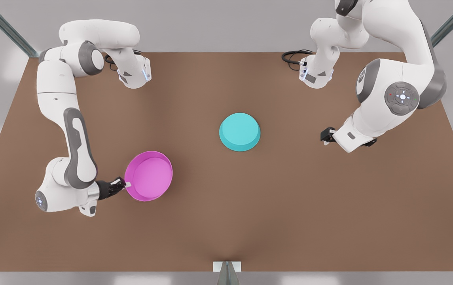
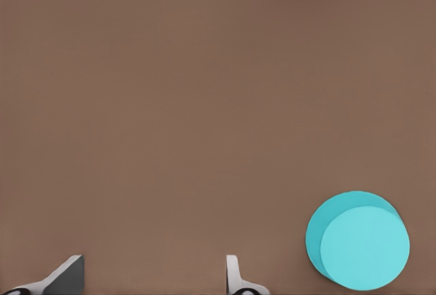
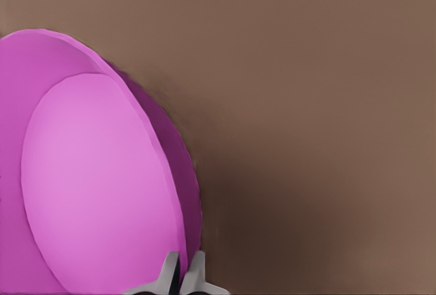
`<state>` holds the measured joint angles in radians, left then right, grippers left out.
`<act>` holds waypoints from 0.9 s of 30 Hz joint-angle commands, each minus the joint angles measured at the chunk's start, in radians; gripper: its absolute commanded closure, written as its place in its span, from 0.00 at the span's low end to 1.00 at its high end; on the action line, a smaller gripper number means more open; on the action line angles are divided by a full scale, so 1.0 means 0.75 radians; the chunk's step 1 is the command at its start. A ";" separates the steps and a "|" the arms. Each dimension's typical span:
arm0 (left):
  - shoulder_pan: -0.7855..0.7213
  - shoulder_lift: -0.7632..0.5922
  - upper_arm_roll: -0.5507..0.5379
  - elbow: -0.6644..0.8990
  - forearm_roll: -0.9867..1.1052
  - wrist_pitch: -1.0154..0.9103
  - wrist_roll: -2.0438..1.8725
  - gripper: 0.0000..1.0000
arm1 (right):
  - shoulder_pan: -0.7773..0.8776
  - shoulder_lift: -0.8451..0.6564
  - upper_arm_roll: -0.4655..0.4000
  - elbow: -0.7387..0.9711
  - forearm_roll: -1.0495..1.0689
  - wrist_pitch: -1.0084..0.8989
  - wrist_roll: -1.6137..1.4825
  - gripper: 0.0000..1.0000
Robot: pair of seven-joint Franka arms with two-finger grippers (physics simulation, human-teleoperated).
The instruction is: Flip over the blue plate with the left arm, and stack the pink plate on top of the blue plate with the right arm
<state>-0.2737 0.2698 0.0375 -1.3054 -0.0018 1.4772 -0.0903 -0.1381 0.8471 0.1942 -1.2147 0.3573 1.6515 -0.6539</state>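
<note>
Pink plate (image 1: 149, 176) rim pinched in right claw (image 1: 126, 184).

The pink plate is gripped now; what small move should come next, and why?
Probably carry it toward the blue plate. The right gripper pinches the pink plate at its rim, the blue plate already lies bottom-up, and the left gripper waits open, apart from it.
</note>
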 commanded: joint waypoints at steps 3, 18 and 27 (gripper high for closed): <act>-0.001 0.000 -0.001 0.000 -0.002 0.000 0.000 0.00 | 0.080 -0.009 0.001 0.002 -0.002 -0.009 0.001 0.79; 0.001 0.000 -0.001 0.000 -0.008 -0.002 0.000 0.00 | 0.440 -0.001 0.001 0.016 0.178 0.015 0.205 0.79; 0.001 0.006 -0.001 0.000 -0.008 0.004 0.000 0.00 | 0.683 0.010 -0.005 0.002 0.201 0.144 0.262 0.78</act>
<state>-0.2731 0.2747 0.0368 -1.3054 -0.0077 1.4803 -0.0903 0.3759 0.8546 0.1899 -1.2122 0.5121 1.7601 -0.4581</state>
